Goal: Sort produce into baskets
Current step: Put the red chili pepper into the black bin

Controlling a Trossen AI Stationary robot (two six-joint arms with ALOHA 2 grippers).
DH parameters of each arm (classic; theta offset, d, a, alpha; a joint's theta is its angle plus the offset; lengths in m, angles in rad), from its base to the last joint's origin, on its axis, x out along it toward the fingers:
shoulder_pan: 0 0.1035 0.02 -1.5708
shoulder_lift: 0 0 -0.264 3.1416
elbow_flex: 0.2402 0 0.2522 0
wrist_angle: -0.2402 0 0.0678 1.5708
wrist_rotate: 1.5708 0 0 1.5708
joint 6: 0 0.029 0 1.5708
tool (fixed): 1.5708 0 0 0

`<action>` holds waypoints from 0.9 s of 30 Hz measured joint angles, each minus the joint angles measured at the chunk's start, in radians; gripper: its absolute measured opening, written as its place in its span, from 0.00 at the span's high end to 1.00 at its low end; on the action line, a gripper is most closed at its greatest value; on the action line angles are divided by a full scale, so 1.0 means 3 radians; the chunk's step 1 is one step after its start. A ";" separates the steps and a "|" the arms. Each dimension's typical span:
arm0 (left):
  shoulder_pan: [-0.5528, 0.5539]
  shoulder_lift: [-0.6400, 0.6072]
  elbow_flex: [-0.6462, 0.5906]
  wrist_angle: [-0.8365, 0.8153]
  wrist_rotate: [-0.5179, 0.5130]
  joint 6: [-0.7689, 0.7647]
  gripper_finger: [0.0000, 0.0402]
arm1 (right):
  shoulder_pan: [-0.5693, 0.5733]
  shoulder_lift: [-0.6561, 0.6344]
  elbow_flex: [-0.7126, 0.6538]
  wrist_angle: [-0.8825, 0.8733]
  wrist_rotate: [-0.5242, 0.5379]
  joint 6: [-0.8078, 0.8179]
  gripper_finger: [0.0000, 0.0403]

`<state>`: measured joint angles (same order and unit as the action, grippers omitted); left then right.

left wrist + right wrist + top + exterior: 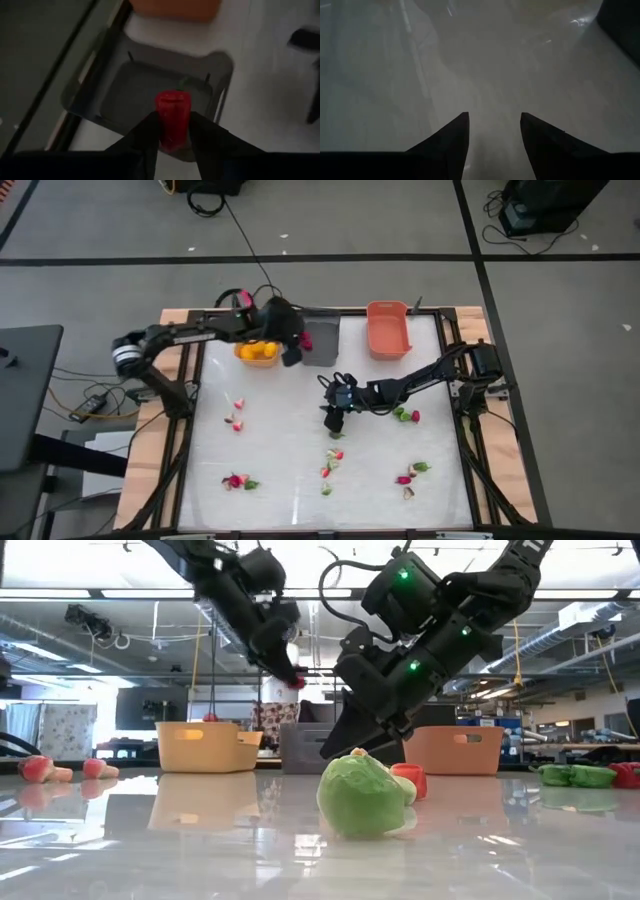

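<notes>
The left hand (174,131) is clamped on a small red radish-like piece (173,119), holding it in the air above the dark grey basket (150,95) at the far edge of the desk (290,415). In the overhead view the left arm reaches from the desk's left side across the yellow-orange basket (257,352), which holds rounded yellow fruits (260,350), and its hand (300,340) hangs at the near-left rim of the grey basket (320,340). From desk height, the red piece (297,682) shows at the tip of that arm, raised well above the basket rims.

The right hand (494,131) has its fingers apart with nothing between them, pointing down at bare desk surface. Seen from above it (335,417) sits near the middle of the desk, its arm stretching in from the right side. The salmon-coral basket (388,330) stands to the right of the grey one, apart from it.

Loose produce lies scattered over the near half of the desk: a pink-and-green pair (406,415) just right of the right hand, small pieces (236,418) on the left, a red and green cluster (238,481) near the front left, more pieces (332,460) at centre and another group (412,472) at front right. A green leafy piece (360,795) lies close to the low camera.
</notes>
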<state>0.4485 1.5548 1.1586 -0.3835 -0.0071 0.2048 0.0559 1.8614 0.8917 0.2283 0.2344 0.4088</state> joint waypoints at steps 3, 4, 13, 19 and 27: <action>0.0058 0.0268 0.0087 -0.0054 0.0090 0.0021 0.66 | -0.0003 0.0000 0.0000 -0.0015 -0.0001 0.0000 0.53; 0.0075 0.0349 0.0104 -0.0052 0.0119 0.0021 0.64 | -0.0003 0.0000 0.0000 -0.0015 -0.0001 0.0000 0.53; 0.0166 0.0671 0.0398 -0.0189 -0.0011 0.0101 0.62 | -0.0039 0.0001 0.0000 0.0000 0.0000 -0.0049 0.53; 0.0133 0.0427 0.0711 -0.0998 -0.0083 0.0074 0.62 | -0.0074 0.0003 0.0001 0.0086 0.0014 -0.0228 0.53; -0.0207 -0.0412 0.0228 -0.1688 0.0018 -0.0408 0.62 | -0.0076 0.0003 0.0003 0.0051 0.0023 -0.0146 0.53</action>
<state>0.3864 1.4313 1.2270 -0.8898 -0.0016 0.0825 0.0330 1.8622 0.8925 0.2436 0.2413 0.3649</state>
